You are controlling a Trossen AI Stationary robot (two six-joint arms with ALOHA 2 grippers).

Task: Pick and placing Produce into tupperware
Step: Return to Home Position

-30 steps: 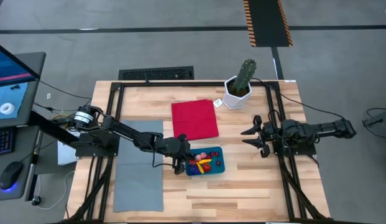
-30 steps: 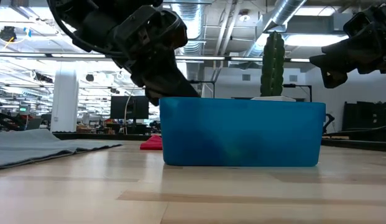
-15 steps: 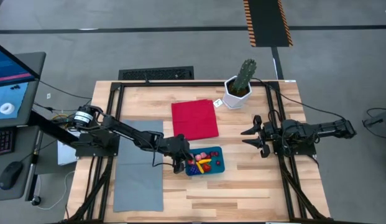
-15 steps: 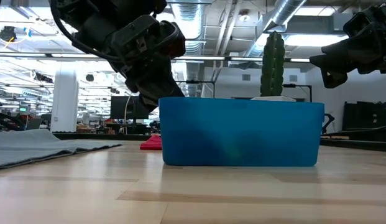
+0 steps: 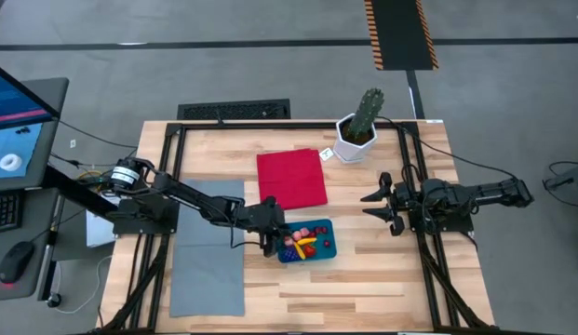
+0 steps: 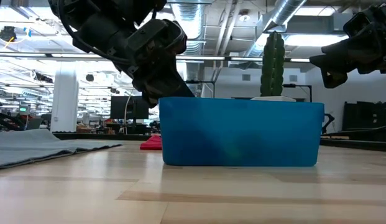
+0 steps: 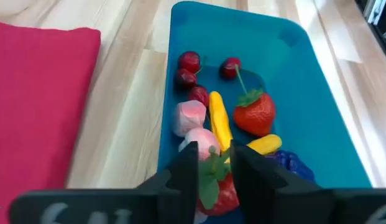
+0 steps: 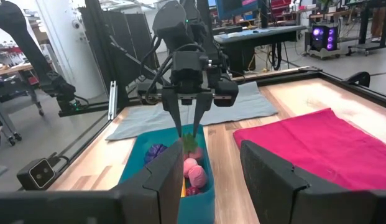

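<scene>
On the wooden surface [image 6: 193, 193], at table height, the grey mat [image 6: 31, 146] runs off the edge. The red cloth [image 6: 150, 144] shows only as a sliver beside the teal tupperware [image 6: 241, 134], whose wall hides its contents and most of the cactus [image 6: 272, 62] pot. From overhead, the tupperware sits at 5 o'clock of the cloth. The left wrist view shows it holding two strawberries [image 7: 255, 115], two yellow banana pieces [image 7: 219, 119], two pink pieces [image 7: 191, 116], four cherries [image 7: 189, 60] and one blue-purple cluster [image 7: 291, 163], half covered. The left gripper [image 7: 214, 148] hangs over its 9 o'clock end, jaws slightly apart above one strawberry. The right gripper [image 5: 370, 206] hovers at 2 o'clock, jaws partly open.
</scene>
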